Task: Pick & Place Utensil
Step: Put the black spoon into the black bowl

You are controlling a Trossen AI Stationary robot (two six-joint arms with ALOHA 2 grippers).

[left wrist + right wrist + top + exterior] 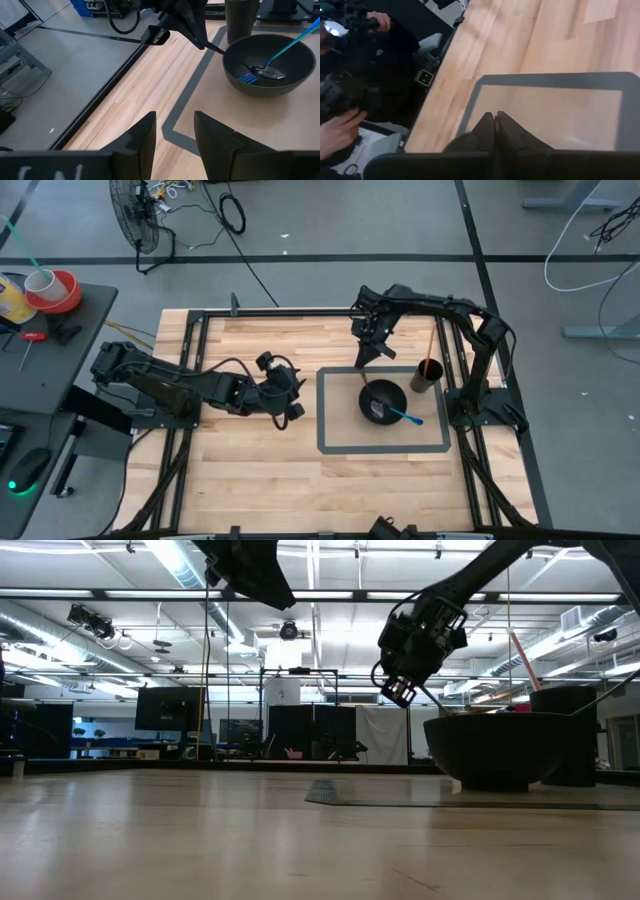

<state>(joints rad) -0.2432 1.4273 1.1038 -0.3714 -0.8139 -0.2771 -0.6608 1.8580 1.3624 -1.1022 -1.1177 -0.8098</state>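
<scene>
Looking at your table right now, operator:
right gripper point(366, 360): above the grey-taped square's point(330, 448) far left corner, fingers pressed together, pinching the dark spoon's handle
left gripper point(293, 402): just left of the square, fingers spread, empty
utensils: blue fork point(403, 416) and dark spoon's head are in the black bowl point(383, 400)
cup point(428, 374): right of the bowl, orange stick point(432, 345) in it

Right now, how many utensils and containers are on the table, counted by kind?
Bowl: 1
Cup: 1
Blue utensil, in the bowl: 1
Dark spoon, head in the bowl: 1
Orange utensil, standing in the cup: 1
Total: 5
</scene>
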